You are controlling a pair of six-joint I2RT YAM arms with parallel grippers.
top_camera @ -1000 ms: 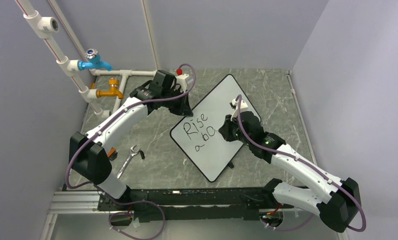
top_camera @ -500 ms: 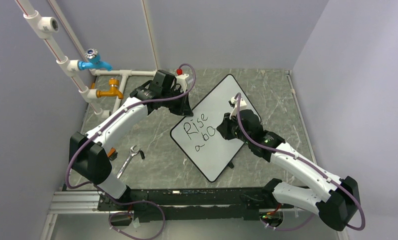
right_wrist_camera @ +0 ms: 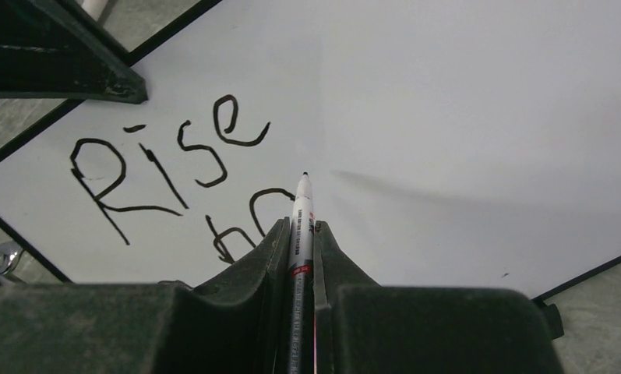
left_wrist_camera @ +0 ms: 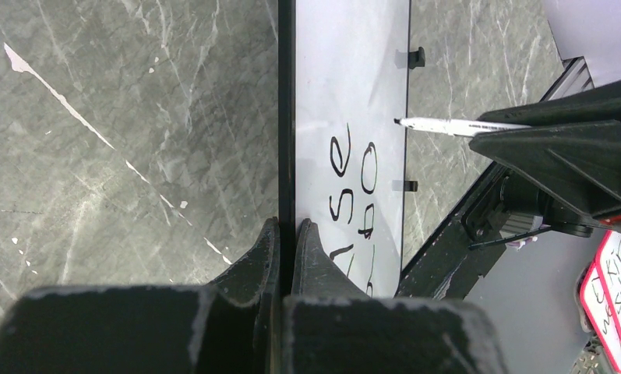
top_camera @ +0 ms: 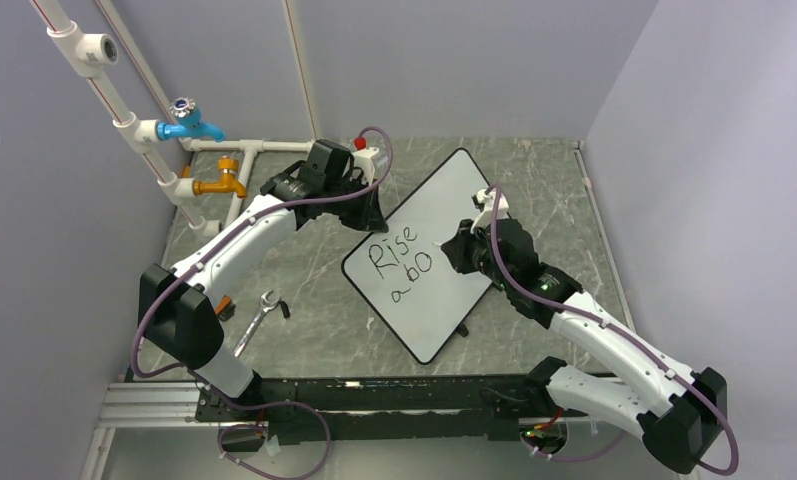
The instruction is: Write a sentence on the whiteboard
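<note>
Right gripper (right_wrist_camera: 301, 228) clenches a thin white marker pen (right_wrist_camera: 301, 202). Left gripper (left_wrist_camera: 286, 228) pinches the flat white black-rimmed whiteboard (left_wrist_camera: 346, 78), likely light, stiff, slippery, by its edge

A grey marbled tabletop (top_camera: 314, 300) carries a silver open-ended wrench (top_camera: 255, 325) lying slantwise near its left side. At the far left corner a frame of white pipes (top_camera: 132, 130) with thin red stripes rises slantwise up the wall. A blue tap (top_camera: 191, 123) sticks out of it, with a yellow-orange tap (top_camera: 222, 184) below. A silver rail (top_camera: 149, 403) runs along the near edge. Pale lilac walls (top_camera: 454, 60) close in the back and sides.
</note>
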